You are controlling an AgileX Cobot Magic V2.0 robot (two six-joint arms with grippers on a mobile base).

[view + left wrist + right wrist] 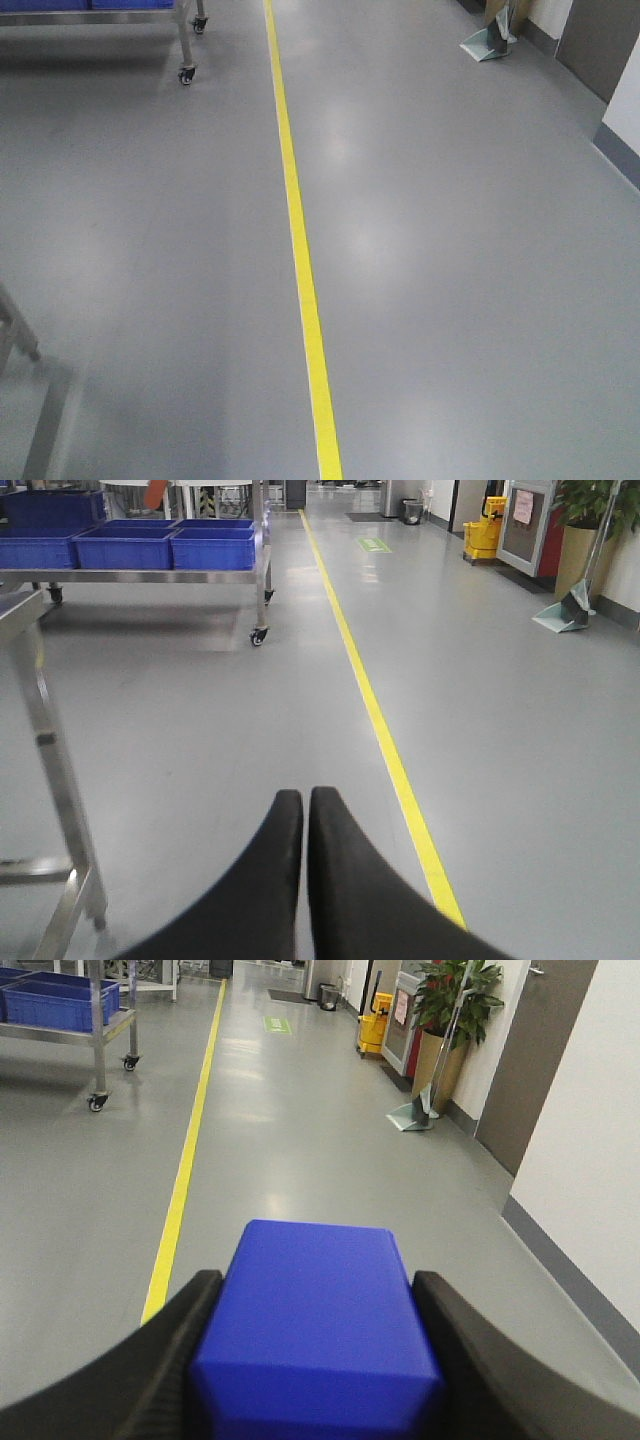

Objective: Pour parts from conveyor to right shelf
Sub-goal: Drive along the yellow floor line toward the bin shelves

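Clamped by the right claw [318, 1282] across flat sides at lower centre, a boxy bright blue plastic block [318, 1335], likely light, stiff, slick; left claw [305, 798] pressed together, empty.

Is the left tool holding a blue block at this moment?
No, the left tool is shut, with its fingers touching and nothing between them.

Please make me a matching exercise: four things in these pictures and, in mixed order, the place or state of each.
1 left gripper
2 right gripper
3 blue crates
4 yellow line

a on the steel rack
b shut on the blue block
c along the floor
d shut, holding nothing

Pairs: 1-d, 2-b, 3-a, 4-c
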